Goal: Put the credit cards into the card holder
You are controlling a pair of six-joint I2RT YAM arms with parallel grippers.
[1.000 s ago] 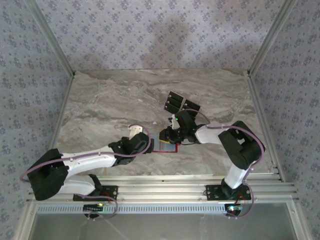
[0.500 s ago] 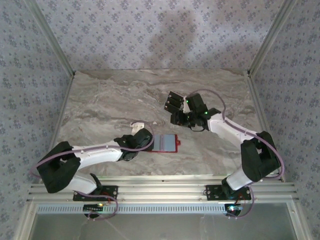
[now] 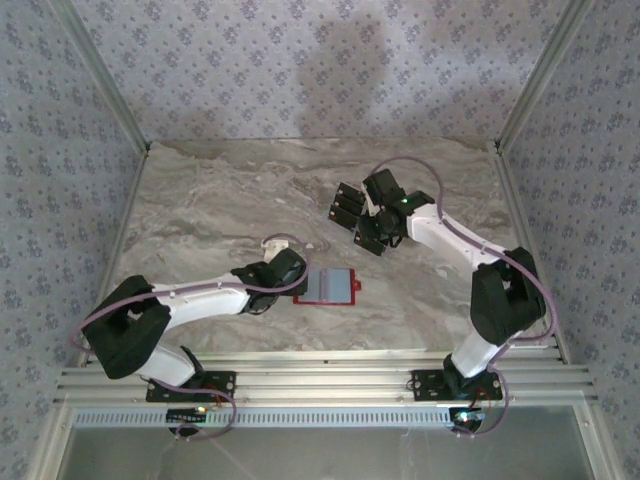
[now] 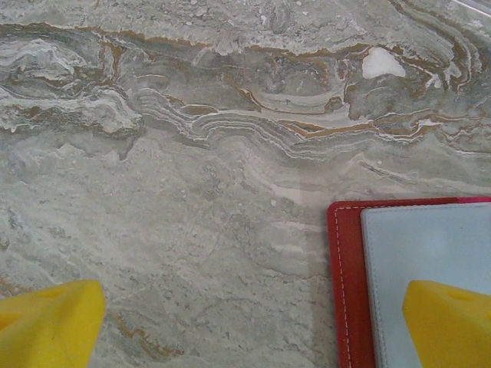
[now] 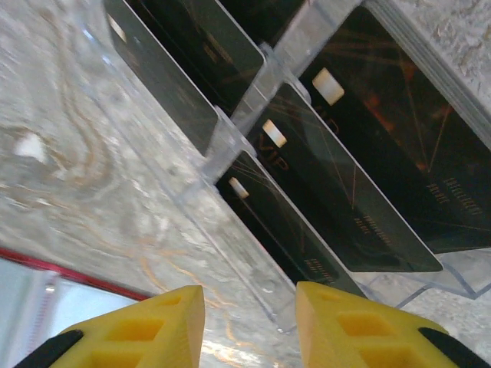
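I see the card holder [image 3: 330,287] lying open on the desk [image 3: 200,210], toward the front, about mid-width. The left gripper [image 3: 300,286] sits at its left edge, one finger [image 4: 449,322] over its inside. Behind and right of it, well apart, the credit cards [image 3: 348,205] stand in a slotted rack [image 5: 230,130], with the right gripper [image 5: 249,303] just beside them.
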